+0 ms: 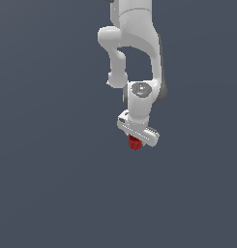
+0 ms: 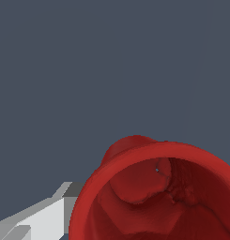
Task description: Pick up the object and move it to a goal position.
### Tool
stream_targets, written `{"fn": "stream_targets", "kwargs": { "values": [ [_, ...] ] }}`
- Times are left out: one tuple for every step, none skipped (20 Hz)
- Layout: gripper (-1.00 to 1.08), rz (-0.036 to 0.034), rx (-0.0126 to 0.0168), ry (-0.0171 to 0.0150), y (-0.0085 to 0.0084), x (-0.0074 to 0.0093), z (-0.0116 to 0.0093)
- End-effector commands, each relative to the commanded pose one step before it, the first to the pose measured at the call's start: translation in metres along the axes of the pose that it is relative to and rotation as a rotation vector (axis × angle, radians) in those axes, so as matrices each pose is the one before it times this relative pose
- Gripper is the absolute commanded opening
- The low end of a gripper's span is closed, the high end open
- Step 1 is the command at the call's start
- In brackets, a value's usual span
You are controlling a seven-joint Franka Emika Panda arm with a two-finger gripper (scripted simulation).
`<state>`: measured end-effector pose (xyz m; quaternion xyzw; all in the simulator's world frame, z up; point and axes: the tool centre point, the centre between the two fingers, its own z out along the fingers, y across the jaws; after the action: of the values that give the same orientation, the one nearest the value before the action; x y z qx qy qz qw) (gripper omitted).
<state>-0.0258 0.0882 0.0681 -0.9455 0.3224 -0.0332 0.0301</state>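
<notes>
Arm [image 1: 134, 43] lowered, gripper [image 1: 136, 138] over cup [image 1: 134, 143].

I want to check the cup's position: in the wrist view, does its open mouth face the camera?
Yes, the red cup shows its rim and hollow inside to the camera, with one grey finger beside it.

Glossy red cup [image 1: 134, 142], white arm [image 1: 134, 29] with grey joint cap, plain slate-blue background
</notes>
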Motion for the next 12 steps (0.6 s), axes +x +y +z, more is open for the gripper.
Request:
{"fn": "stream_targets", "kwargs": {
  "values": [
    [-1.0,-0.02592,0.04407,0.02469,-0.01632,0.00933,-0.01185],
    [-1.0,-0.01233,0.02017,0.01081,-0.00749,0.00417,-0.005],
    [-1.0,-0.01309,0.02142,0.01149,-0.00795,0.00442,-0.00532],
    [-1.0,-0.01378,0.02257,0.0121,-0.00838,0.00466,-0.00561],
    [-1.0,-0.01443,0.02364,0.01268,-0.00877,0.00488,-0.00589],
    [-1.0,-0.01502,0.02461,0.01321,-0.00914,0.00507,-0.00615],
    [-1.0,-0.0155,0.0254,0.01364,-0.00943,0.00524,-0.00635],
    [-1.0,-0.01589,0.02604,0.01398,-0.00967,0.00535,-0.00653],
    [-1.0,-0.01616,0.02649,0.0142,-0.00984,0.00544,-0.00665],
    [-1.0,-0.01632,0.02675,0.01433,-0.00994,0.00548,-0.00672],
    [-1.0,-0.01605,0.0263,0.01406,-0.00977,0.00538,-0.00661],
    [-1.0,-0.0156,0.02556,0.01362,-0.0095,0.00521,-0.00642]
  ]
}}
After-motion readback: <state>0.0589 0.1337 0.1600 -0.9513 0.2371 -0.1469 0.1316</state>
